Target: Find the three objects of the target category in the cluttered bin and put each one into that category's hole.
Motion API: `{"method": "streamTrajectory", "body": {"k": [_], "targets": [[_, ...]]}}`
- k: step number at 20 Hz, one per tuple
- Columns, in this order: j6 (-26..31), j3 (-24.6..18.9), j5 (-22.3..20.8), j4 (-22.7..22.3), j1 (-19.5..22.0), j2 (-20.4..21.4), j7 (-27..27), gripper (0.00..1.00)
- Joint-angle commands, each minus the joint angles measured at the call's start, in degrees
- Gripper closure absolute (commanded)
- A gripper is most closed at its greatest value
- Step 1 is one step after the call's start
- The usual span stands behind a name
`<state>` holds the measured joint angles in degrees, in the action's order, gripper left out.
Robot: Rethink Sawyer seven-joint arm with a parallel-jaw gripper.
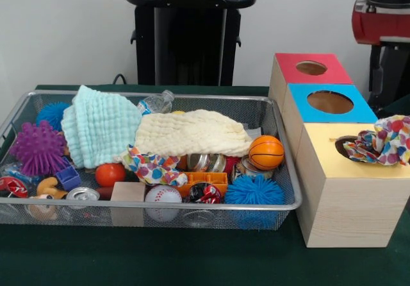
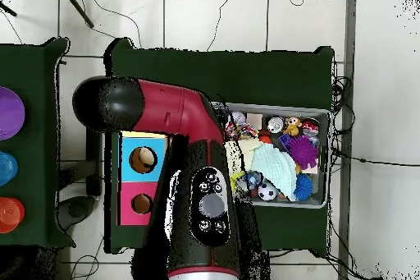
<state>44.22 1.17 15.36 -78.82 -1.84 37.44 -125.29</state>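
While half out, dotted cloth (image 1: pixel 382 140) over yellow hole (image 1: pixel 346 146)

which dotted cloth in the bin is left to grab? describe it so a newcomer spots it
Start at the wire mesh bin and find the cream-yellow towel. Just under its front-left edge lies a small white dotted cloth, the bin's only multicoloured polka-dot fabric.

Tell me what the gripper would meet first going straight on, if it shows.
Cannot say: neither view shows the gripper. Overhead, the red and black arm hides whatever lies beneath it.
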Motion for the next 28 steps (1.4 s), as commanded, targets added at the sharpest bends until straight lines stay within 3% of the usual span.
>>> {"method": "streamTrajectory", "body": {"k": [1,11,17,18,23,28], "targets": [[-5.9,0.7,-3.7,1.8,-0.9,-9.6,-8.1,0.00],[-5.5,3.1,-2.6,6.9,-3.2,-13.4,-8.8,0.00],[-7.8,4.0,-2.0,7.4,-3.5,-14.4,-9.0,0.00],[-8.1,3.9,-1.9,7.1,-3.4,-14.2,-8.3,1.00],[-7.4,2.9,-1.8,5.9,-2.9,-13.2,-6.4,1.00],[-5.8,3.0,-1.6,7.5,-3.0,-13.7,-6.4,1.00]]}}
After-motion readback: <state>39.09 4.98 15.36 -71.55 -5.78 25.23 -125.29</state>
